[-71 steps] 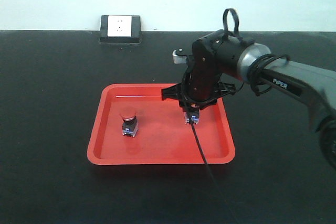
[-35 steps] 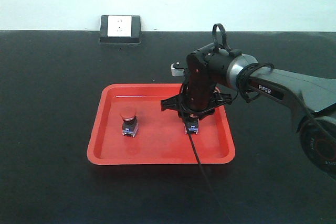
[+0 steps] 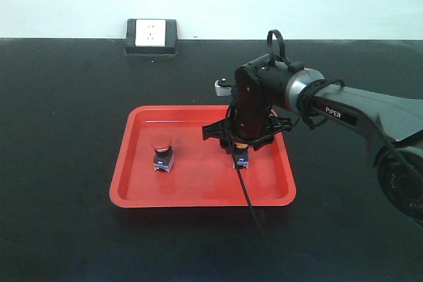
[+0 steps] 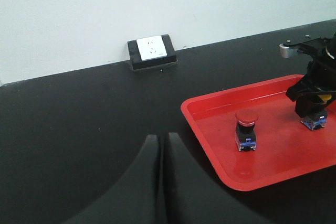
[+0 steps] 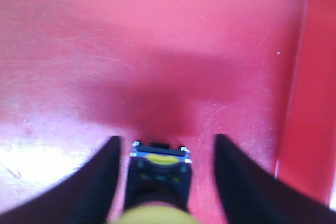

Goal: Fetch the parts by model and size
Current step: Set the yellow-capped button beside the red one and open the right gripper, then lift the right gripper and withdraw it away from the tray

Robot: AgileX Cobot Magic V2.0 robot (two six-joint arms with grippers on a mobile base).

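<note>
Take the red tray [image 3: 132, 183] as your landmark. Nearest you, well short of its left edge, your left gripper [image 4: 160, 182] hangs over the dark table [image 3: 59, 130] with its two fingers pressed together and nothing between them.

Inside the tray, the red-capped switch [image 3: 161, 154] stands upright on the left half of the floor, free and untouched. On the right half, close to the right wall, the yellow-capped switch [image 5: 159, 174] sits upright with your right gripper [image 3: 242, 150] straddling it. In the right wrist view the fingers [image 5: 100, 179] are spread, one on each side of the black-and-blue base, with a gap of red floor showing on both sides, so nothing is pinched.

Expect these parts to be light, rigid plastic, not fragile, but top-heavy: the mushroom cap is wider than the body and rounded, so pads would likely slide off it. You would do better to take hold on the flat sides of the square base, below the cap, and squeeze evenly, since a one-sided touch could tip it or skate it across the smooth tray floor.

Beyond the tray's far rim, the white wall socket [image 3: 151, 35] sits against the wall.
</note>
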